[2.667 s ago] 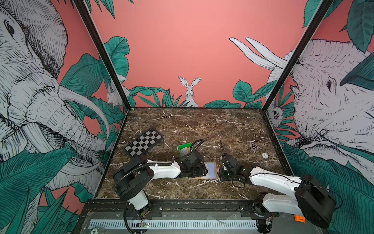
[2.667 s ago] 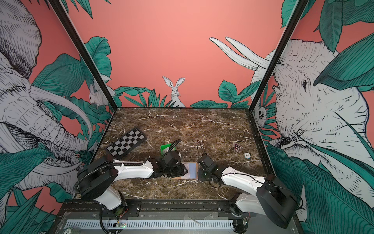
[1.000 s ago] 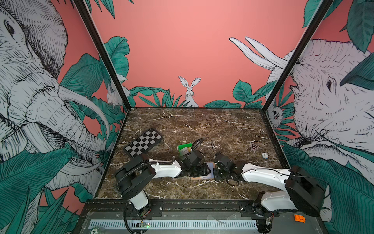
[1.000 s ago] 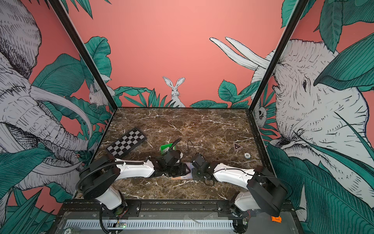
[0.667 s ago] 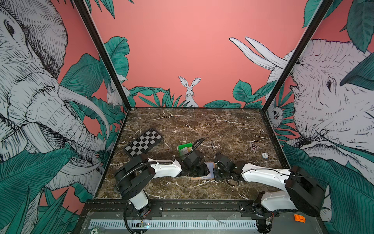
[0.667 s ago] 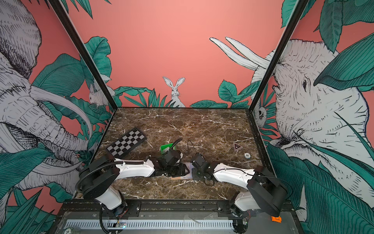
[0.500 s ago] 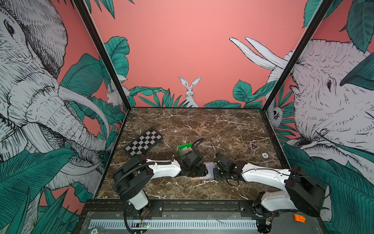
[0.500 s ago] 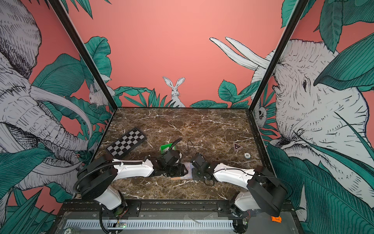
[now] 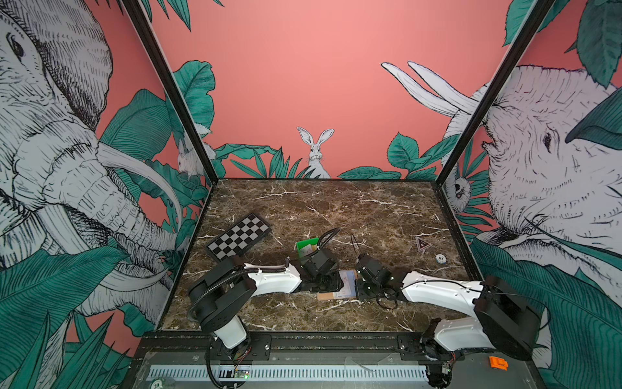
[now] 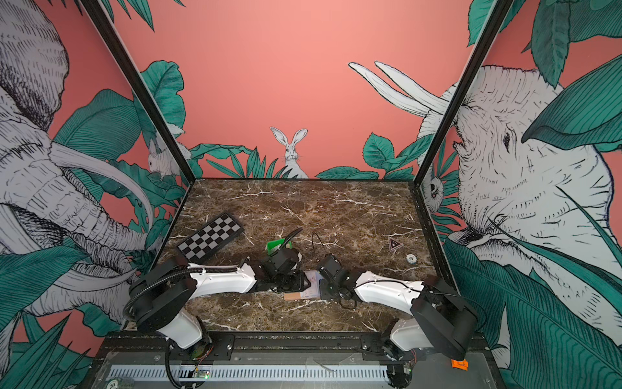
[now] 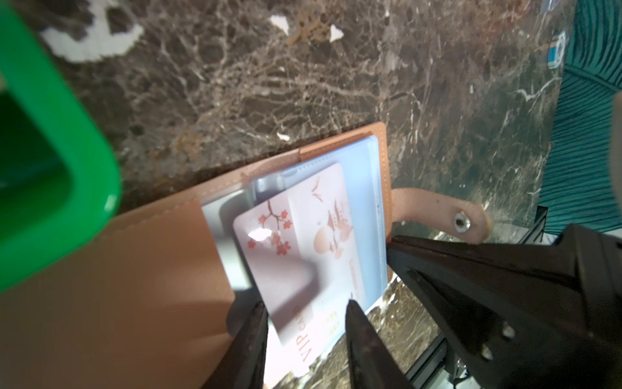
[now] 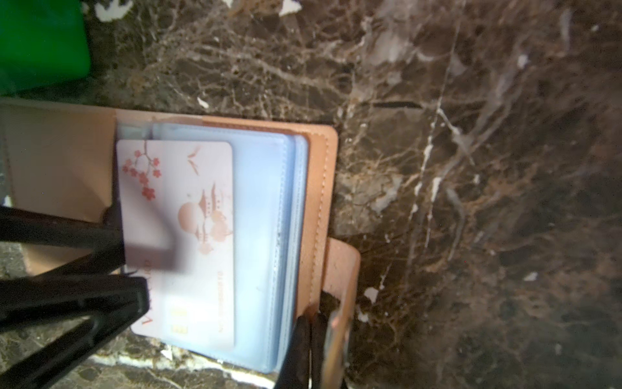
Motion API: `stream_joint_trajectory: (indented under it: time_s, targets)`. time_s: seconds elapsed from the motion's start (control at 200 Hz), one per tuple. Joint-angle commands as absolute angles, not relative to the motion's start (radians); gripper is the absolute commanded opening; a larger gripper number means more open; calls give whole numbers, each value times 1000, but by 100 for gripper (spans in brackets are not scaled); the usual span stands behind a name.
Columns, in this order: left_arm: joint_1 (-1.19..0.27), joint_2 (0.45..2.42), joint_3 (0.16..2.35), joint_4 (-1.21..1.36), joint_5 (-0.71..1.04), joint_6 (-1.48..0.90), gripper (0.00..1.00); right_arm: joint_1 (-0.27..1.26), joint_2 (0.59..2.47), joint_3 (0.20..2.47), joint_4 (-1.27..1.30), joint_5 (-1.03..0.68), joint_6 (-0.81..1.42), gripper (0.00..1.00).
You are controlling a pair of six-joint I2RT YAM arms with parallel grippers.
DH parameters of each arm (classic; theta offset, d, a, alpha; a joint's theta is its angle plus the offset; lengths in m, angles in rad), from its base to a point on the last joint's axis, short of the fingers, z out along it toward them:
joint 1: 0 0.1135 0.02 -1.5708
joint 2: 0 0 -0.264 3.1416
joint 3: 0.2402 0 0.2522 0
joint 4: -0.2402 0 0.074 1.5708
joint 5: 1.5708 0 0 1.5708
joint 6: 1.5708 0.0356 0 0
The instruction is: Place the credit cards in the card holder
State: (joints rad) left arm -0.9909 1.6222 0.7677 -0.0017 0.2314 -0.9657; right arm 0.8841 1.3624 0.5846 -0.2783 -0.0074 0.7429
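left gripper point(image 11: 304, 323) narrowed on card point(image 11: 296, 235) | right gripper point(image 12: 311, 340) low, closed

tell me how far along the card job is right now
Done: the card holder lies open on the table, blue sleeves exposed. In hand: one blossom-print card lies on the sleeves, the left pincer straddling its end, while the shut right pincer pins the holder's edge. Left: seating this card, then the cards in the green tray.
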Motion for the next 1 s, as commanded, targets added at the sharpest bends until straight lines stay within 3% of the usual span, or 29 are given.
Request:
stream_joint_trajectory:
  time_s: [0.0, 0.535, 0.995]
  targets:
    - [-985, 1623, 799, -10, 236, -948, 37, 896, 1389, 558, -298, -4, 752, 3]
    - [-999, 1669, 841, 3, 266, -935, 35, 897, 1396, 557, -285, -9, 755, 2]
    - [-1000, 1578, 795, -84, 201, -902, 38, 897, 1325, 545, -267, 7, 791, 4]
